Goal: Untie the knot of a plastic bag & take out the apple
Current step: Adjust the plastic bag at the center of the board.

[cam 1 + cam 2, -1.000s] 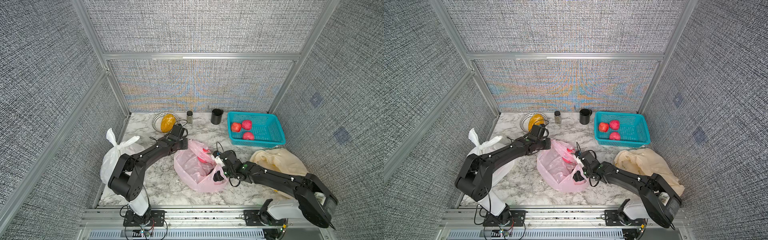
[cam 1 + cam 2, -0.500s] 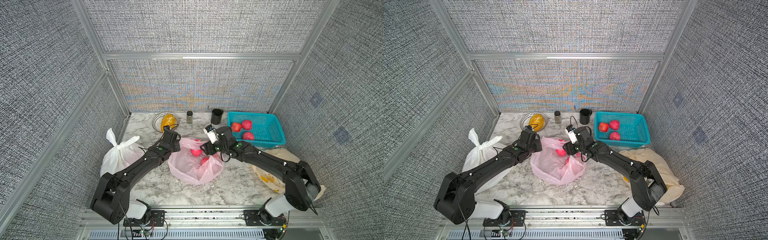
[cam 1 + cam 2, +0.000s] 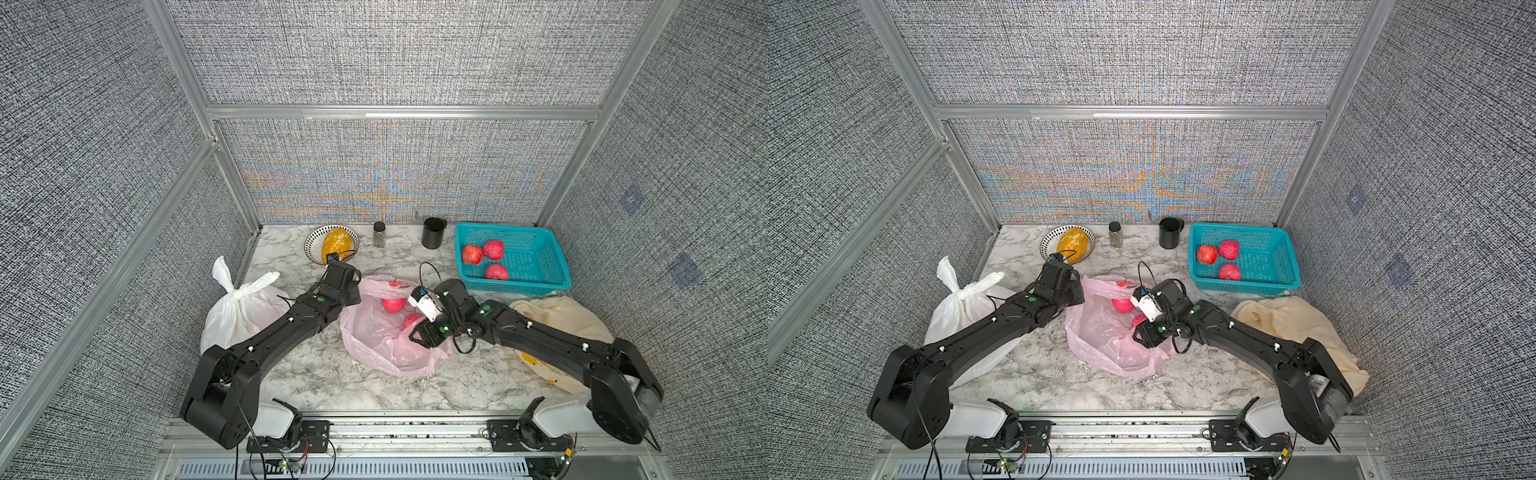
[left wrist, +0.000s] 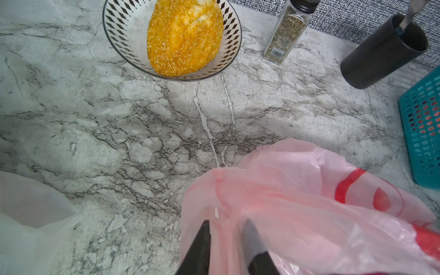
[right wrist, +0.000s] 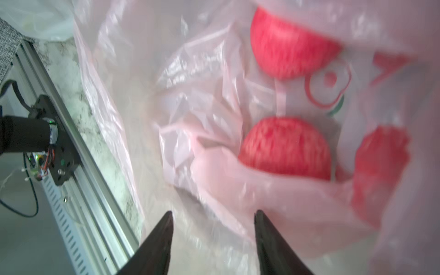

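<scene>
The left gripper (image 4: 227,226) is narrowed onto the rim of the pink bag (image 3: 386,349) at the bag's 11 o'clock edge. The right gripper (image 5: 213,214), jaws partly apart and empty, sits in the bag's mouth from 3 o'clock, with the nearest apple (image 5: 285,147) just ahead. Risk assessed: loose film folds across that apple, so closing may trap plastic with the fruit and drag the bag, or nudge the apple away; a slipped rim would collapse the opening.

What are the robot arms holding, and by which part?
The left fingers pinch the translucent pink plastic bag by its rim; the right fingers stand open, empty.
</scene>
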`<state>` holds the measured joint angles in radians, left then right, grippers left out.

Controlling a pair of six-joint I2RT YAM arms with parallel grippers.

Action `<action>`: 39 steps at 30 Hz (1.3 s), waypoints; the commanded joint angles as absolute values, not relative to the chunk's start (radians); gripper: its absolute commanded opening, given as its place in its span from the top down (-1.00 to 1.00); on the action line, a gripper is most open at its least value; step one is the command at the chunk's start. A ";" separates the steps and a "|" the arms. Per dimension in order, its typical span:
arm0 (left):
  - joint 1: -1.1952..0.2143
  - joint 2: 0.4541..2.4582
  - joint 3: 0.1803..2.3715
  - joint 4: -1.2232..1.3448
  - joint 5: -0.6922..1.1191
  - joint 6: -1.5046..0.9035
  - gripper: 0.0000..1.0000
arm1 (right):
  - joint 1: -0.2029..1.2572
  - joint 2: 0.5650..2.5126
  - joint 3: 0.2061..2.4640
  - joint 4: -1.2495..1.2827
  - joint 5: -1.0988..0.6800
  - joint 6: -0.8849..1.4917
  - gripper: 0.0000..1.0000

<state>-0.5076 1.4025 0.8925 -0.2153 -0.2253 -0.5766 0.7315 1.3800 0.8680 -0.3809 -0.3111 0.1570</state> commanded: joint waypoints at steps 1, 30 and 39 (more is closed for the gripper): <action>-0.507 1.411 0.891 -0.194 -0.224 -0.584 0.45 | 0.724 1.319 0.740 -0.387 -0.283 0.279 -0.09; -0.571 1.395 0.868 -0.124 -0.199 -0.584 0.39 | 0.655 1.410 1.005 -0.421 -0.093 0.359 -0.41; -0.577 1.377 0.864 -0.133 -0.202 -0.577 0.39 | 0.681 1.494 1.042 -0.426 -0.055 0.446 -0.95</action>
<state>-0.5762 1.3819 0.8619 -0.1524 -0.2005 -0.5835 0.6758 1.4990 1.0473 -0.4183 -0.0799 0.4053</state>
